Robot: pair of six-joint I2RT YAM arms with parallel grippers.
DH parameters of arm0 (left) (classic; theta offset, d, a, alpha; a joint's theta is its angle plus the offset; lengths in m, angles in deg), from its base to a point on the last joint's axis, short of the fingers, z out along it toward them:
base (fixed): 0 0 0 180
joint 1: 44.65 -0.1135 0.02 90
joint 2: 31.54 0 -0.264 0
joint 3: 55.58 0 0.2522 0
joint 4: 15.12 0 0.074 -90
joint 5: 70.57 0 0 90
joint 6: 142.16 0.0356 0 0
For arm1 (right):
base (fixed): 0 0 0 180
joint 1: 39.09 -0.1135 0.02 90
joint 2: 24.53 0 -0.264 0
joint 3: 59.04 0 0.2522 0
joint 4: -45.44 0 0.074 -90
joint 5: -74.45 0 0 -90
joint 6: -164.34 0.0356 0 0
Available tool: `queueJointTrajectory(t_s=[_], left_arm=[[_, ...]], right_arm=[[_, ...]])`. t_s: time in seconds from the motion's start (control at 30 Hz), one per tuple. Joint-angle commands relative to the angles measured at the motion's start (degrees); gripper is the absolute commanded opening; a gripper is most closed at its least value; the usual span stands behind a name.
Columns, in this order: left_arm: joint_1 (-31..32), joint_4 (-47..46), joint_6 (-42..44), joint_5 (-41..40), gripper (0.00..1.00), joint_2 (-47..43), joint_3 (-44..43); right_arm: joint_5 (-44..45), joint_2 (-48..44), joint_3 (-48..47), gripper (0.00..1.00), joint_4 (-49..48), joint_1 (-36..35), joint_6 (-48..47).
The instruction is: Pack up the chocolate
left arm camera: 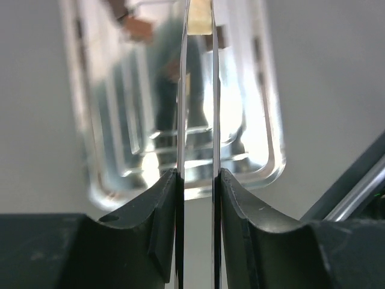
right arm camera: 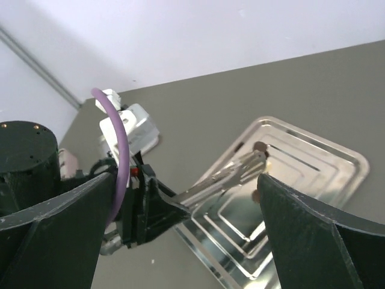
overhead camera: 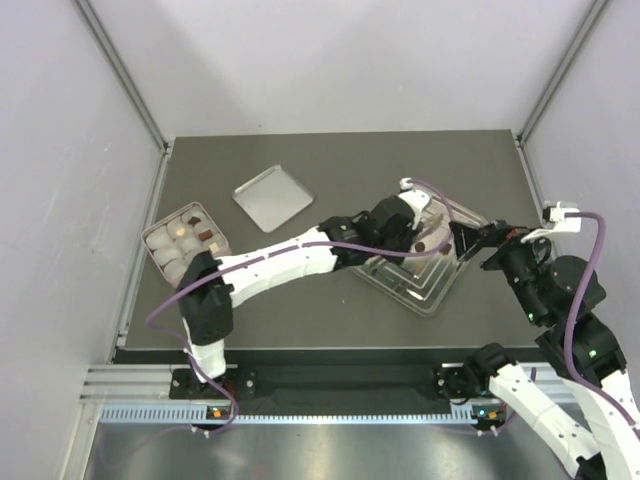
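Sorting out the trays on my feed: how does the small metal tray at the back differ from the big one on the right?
The small tray is smooth-bottomed; the big tray has stepped ridges. The small tray is bare; the big tray holds chocolate, with the left pincer over it. Both are shiny metal, set diagonally.

Bright even light; blurred tray (left arm camera: pixel 264 174) glares.

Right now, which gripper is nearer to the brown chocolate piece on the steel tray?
Left. The left gripper is over the tray, with the tips of its tweezers at the chocolate piece. The right gripper hangs open beside the tray's right corner, farther away.
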Motion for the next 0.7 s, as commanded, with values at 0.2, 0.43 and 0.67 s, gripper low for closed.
queueJointTrajectory(t_s=[0.2, 0.43, 0.67], left_arm=[[-26.1, 8.5, -11.7, -6.3, 0.37, -28.3, 13.9], [-42.9, 20.0, -10.7, -9.0, 0.37, -39.8, 18.2], [-57.4, 26.3, -9.8, -7.7, 0.36, -41.4, 22.5]], right_arm=[[0.9, 0.4, 2.7, 1.0, -0.2, 0.2, -0.6], [-1.3, 0.7, 4.3, 1.0, -1.8, 0.2, -0.6], [-1.7, 0.9, 5.2, 1.0, -2.9, 0.2, -0.8]])
